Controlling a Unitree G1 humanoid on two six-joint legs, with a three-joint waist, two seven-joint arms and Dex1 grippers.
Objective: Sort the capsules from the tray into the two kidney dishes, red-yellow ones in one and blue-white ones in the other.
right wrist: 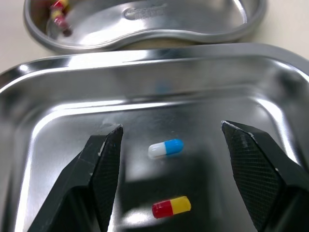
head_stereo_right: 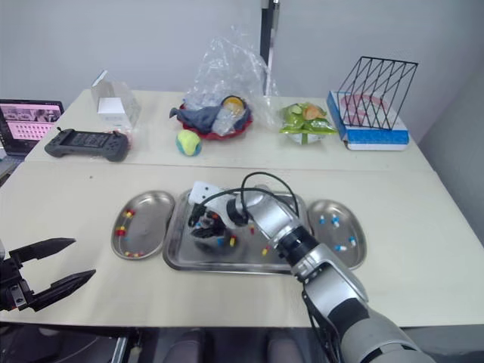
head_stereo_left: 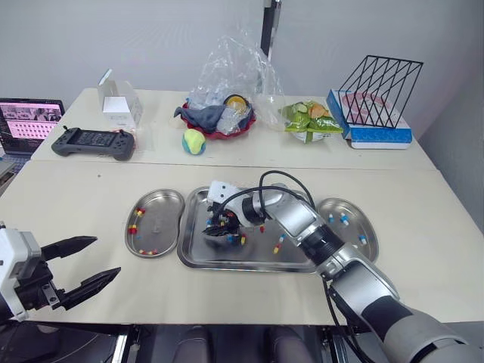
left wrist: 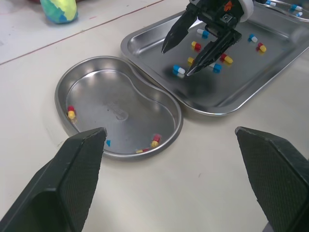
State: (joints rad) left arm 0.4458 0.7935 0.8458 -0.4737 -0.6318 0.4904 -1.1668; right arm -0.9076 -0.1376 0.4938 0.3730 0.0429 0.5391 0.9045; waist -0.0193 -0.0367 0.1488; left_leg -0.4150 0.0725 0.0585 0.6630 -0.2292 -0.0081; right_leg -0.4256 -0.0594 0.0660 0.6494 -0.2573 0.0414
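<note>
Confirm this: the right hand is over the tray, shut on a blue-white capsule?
No. The right hand is over the tray but open; the right wrist view shows the blue-white capsule lying loose on the tray between its fingers.

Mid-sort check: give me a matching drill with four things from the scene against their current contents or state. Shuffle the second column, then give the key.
Column one:
1. left steel kidney dish
2. right steel kidney dish
3. rectangular steel tray
4. left black two-finger gripper

Column two:
a. blue-white capsules lie in it
b. open, holding nothing, apart from the dishes
c. capsules of both colours lie mixed in it
d. red-yellow capsules lie in it

Pairs: 1-d, 2-a, 3-c, 4-b.
</note>
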